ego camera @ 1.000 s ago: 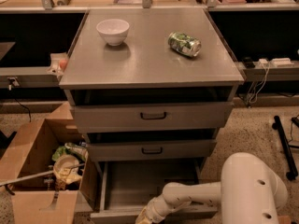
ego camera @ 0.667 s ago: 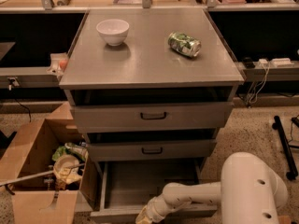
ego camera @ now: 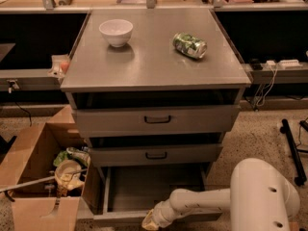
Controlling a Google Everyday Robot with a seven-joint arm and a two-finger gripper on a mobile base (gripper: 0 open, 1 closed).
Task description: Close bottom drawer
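The bottom drawer (ego camera: 144,189) is the lowest of three in a grey metal cabinet. It stands pulled out, and its empty tray and low front strip show. My white arm reaches in from the lower right. My gripper (ego camera: 150,221) is at the drawer's front strip, near its middle, at the bottom edge of the view. Its fingers show just above the frame edge. Above it are the middle drawer (ego camera: 156,155) and the top drawer (ego camera: 156,120), each with a black handle.
A white bowl (ego camera: 116,32) and a green can (ego camera: 189,44) lying on its side rest on the cabinet top. An open cardboard box (ego camera: 38,177) with rubbish stands on the floor to the left, close to the drawer. A black stand leg (ego camera: 291,148) is at the right.
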